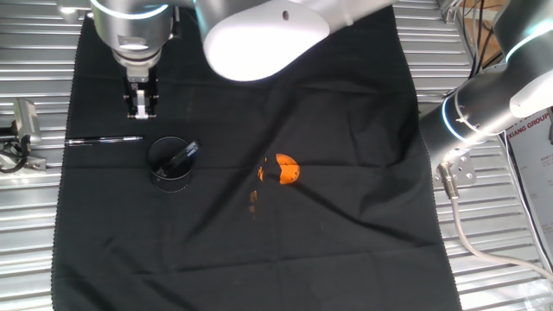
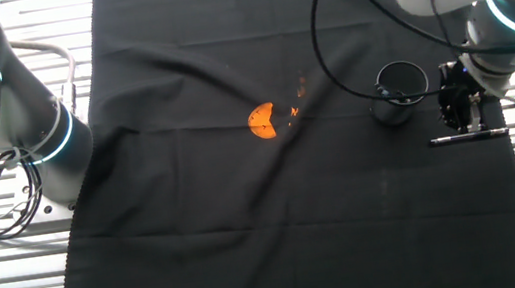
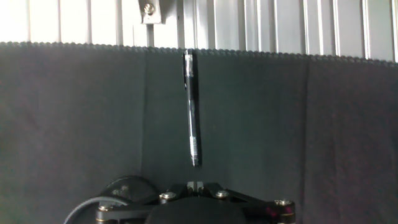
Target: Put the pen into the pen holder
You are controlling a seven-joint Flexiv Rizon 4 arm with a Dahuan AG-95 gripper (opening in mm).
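The pen (image 1: 104,139) is slender and dark with silvery glints. It lies flat on the black cloth by its left edge, and shows in the other fixed view (image 2: 469,136) and the hand view (image 3: 191,109). The pen holder (image 1: 171,162) is a short black cup just right of the pen's tip, with a thicker dark stick (image 1: 183,155) leaning inside it; it also shows in the other fixed view (image 2: 400,92). My gripper (image 1: 141,104) hangs above the cloth just behind the pen, apart from it. Its fingertips (image 3: 192,184) are together and hold nothing.
A small orange object (image 1: 286,169) lies near the cloth's middle with orange bits (image 1: 254,200) beside it. A second robot arm (image 1: 484,104) stands at the right. The cloth (image 1: 346,216) covers a ribbed metal table, with a metal bracket (image 1: 24,121) off its left edge.
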